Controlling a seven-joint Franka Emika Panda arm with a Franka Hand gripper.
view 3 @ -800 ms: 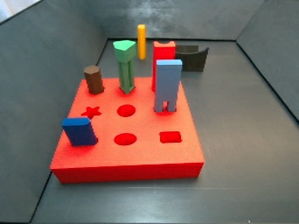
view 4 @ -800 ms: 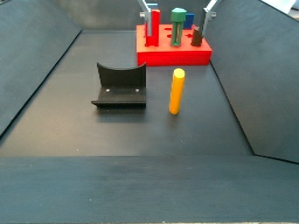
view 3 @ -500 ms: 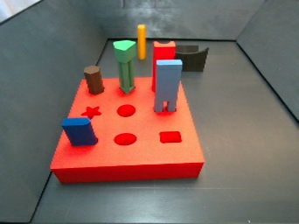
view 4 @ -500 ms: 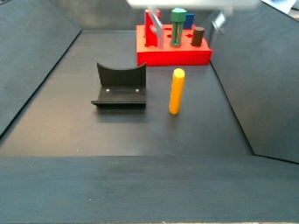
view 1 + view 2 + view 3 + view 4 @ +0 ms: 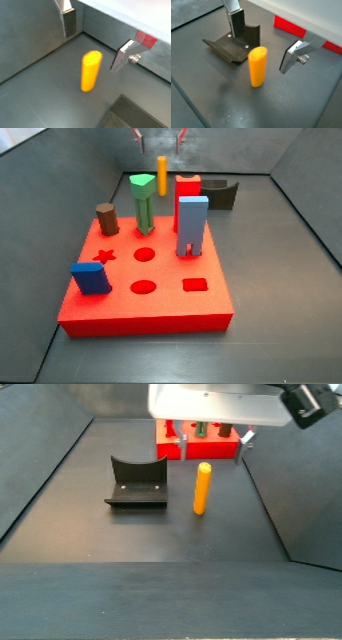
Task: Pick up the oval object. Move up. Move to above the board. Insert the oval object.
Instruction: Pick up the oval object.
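Observation:
The oval object (image 5: 163,174) is a tall orange-yellow peg standing upright on the dark floor behind the red board (image 5: 167,308). It also shows in a side view (image 5: 202,488) and in both wrist views (image 5: 91,70) (image 5: 256,66). My gripper (image 5: 160,142) is open and empty, just above the peg's top. In both wrist views the gripper (image 5: 93,50) (image 5: 263,47) has one silver finger (image 5: 69,22) (image 5: 292,57) on each side of the peg's top, not touching it. In a side view the gripper (image 5: 209,444) hides part of the board (image 5: 201,450).
The fixture (image 5: 136,481) stands on the floor beside the peg, and shows in a wrist view (image 5: 234,45). On the board stand a green peg (image 5: 142,203), a brown cylinder (image 5: 107,219), two blue blocks (image 5: 193,225) and a red block (image 5: 187,190). Grey walls enclose the floor.
The gripper has come lower above the orange-yellow peg. The peg and the pieces on the board have not moved.

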